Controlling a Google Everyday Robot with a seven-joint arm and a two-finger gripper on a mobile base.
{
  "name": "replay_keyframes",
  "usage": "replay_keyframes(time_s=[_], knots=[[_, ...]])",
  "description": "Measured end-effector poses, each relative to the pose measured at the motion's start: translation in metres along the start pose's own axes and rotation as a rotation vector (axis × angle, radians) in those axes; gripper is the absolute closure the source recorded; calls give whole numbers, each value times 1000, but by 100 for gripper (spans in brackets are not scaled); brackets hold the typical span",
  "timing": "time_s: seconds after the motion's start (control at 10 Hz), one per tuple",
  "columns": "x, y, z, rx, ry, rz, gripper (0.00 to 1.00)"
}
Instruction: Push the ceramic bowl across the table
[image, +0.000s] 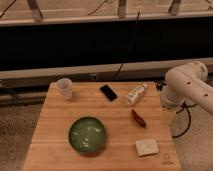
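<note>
The dark-green ceramic bowl (87, 134) sits upright on the light wooden table (52, 122), towards its front, left of the middle. My white arm (187, 85) reaches in from the right. The gripper (169, 114) hangs down at the table's right edge, far to the right of the bowl and apart from it.
A translucent cup (64, 88) stands at the back left. A black phone (108, 92) and a lying plastic bottle (135, 94) are at the back. A red-brown item (138, 118) and a white pad (147, 147) lie right of the bowl. A dark wall with cables runs behind.
</note>
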Motion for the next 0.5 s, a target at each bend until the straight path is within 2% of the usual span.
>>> replay_keyframes(time_s=[0.5], knots=[[-37, 9, 35, -7, -8, -23, 20]])
